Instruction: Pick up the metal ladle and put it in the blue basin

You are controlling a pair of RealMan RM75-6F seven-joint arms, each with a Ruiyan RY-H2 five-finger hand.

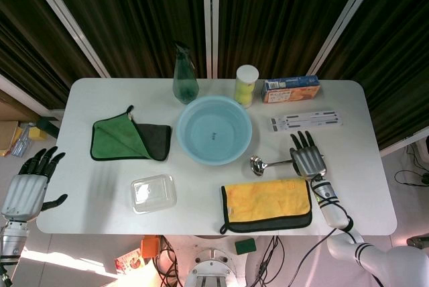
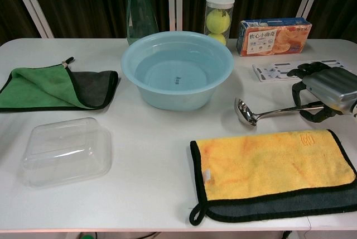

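Steel ladle (image 2: 268, 113) lies between the round blue plastic basin (image 2: 177, 68) and yellow cloth (image 2: 273, 166). My right hand (image 2: 326, 94) curls over its handle end; whether it grips, I cannot tell. I should squeeze firmly, then lift level.

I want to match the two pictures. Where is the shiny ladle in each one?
Head view: the metal ladle lies right of centre, between the blue basin and the right hand, just above the yellow cloth.
Chest view: the ladle is at middle right, bowl toward the basin, handle under the right hand.
Shared landmark: the yellow cloth.
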